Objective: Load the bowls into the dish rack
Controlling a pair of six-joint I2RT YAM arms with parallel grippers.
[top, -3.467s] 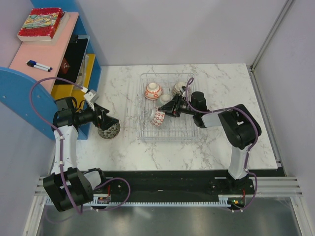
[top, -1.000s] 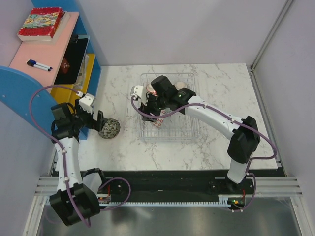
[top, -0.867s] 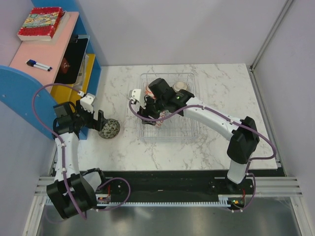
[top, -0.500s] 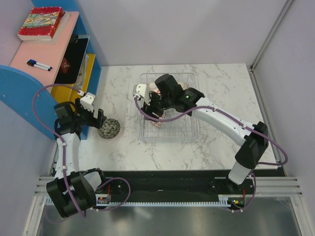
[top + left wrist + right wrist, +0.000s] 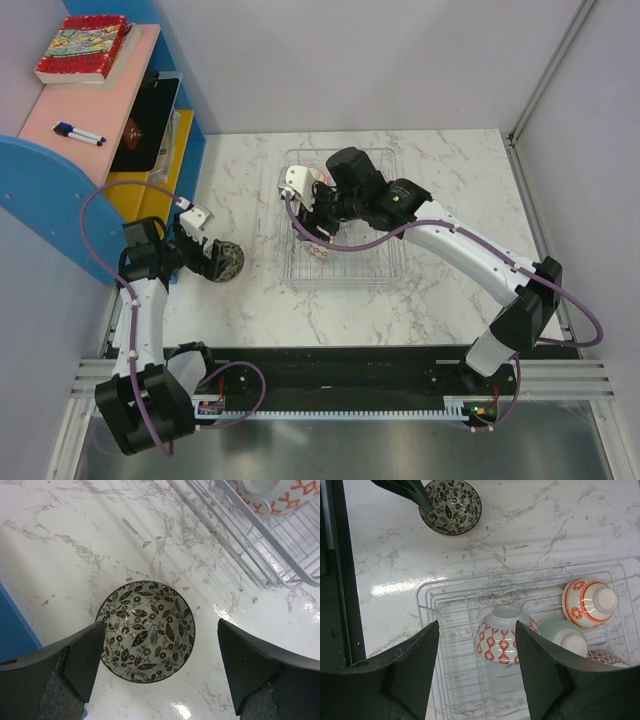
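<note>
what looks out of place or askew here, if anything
The leaf-patterned bowl sits on the table outside the dish rack, framed by the open left gripper. Inside, the red-diamond bowl looks tilted, unlike the red-ringed bowl resting upside down. No spills or damage.

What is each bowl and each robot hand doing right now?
Dish rack: sitting on the table, bowls inside.
Leafy bowl: right way up on the table, outside the dish rack.
Red diamond bowl: tipped over inside the dish rack.
Red ring bowl: upside down in the dish rack.
Pale green bowl: upside down in the dish rack.
Left gripper: open, empty, above the leafy bowl.
Right gripper: open, empty, above the dish rack.
</note>
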